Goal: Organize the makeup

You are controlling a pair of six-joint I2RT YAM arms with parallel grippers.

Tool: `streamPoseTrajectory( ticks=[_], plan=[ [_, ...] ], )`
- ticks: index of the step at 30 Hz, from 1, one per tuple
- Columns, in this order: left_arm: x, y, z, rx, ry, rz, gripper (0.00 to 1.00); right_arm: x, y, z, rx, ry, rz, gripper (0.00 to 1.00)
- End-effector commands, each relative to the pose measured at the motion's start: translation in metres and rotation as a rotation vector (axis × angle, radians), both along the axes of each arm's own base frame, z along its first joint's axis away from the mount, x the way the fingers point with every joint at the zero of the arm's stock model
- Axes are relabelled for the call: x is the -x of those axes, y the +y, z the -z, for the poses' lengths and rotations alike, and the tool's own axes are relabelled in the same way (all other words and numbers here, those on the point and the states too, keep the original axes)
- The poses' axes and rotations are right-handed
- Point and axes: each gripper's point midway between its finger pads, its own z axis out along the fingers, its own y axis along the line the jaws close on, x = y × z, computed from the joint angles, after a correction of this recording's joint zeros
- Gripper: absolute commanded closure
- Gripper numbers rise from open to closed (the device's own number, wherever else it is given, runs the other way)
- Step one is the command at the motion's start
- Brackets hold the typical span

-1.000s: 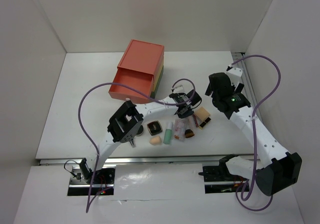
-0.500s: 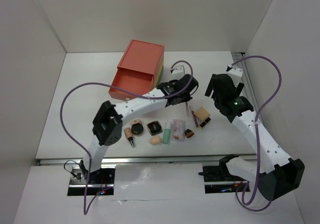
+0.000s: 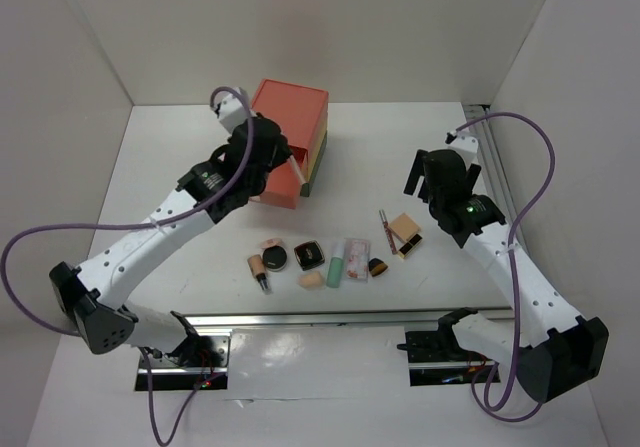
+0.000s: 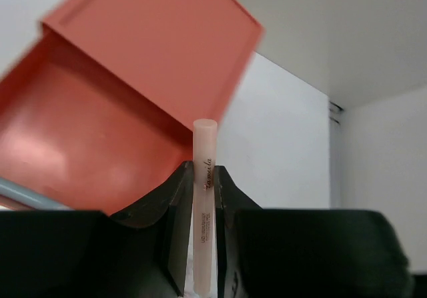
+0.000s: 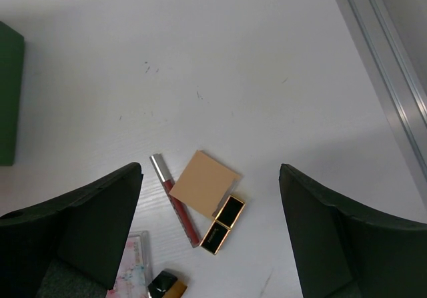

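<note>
Progress: early. Left pincer (image 4: 203, 181) clenched on pale pink tube (image 4: 204, 145), poised over open red drawer (image 4: 80, 138) (drawer floor looks bare, as far as wrist view reaches). Nothing visibly stowed yet.

Left to sort, on tabletop (image 3: 170, 197): tan lipstick (image 3: 257, 267), round compact (image 3: 277, 258), square compact (image 3: 309, 255), sponge (image 3: 310, 280), mint tube (image 3: 337, 264), sachet (image 3: 358, 262), tan palette (image 3: 405, 229), red gloss (image 3: 385, 224).

Right pincer (image 5: 210, 171) spread wide, grasping nothing, hovering above palette and gloss.

Left wrist view alone shows grip and script on tube. Top view alone shows whole row. Right wrist view adds black-gold case (image 5: 223, 225) touching palette.
</note>
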Motion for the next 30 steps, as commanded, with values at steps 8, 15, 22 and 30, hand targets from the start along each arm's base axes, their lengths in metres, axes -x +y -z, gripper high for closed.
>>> streamPoseTrajectory(
  ticks=[8,15,22,30],
  plan=[
    [-0.048,0.073,0.071,0.035,0.169,-0.188,0.97,-0.003,0.003,0.012,-0.021,0.014,-0.001,0.09],
    [-0.06,0.081,0.101,0.015,0.264,-0.227,0.61,0.011,0.0,0.039,-0.005,0.104,-0.002,0.09],
    [-0.061,0.083,0.104,0.021,0.283,-0.234,0.3,0.022,0.009,0.052,-0.034,0.16,-0.055,0.09],
    [-0.055,0.072,0.042,-0.042,0.161,-0.074,0.0,0.045,0.033,0.086,-0.117,0.304,-0.18,0.14]
  ],
)
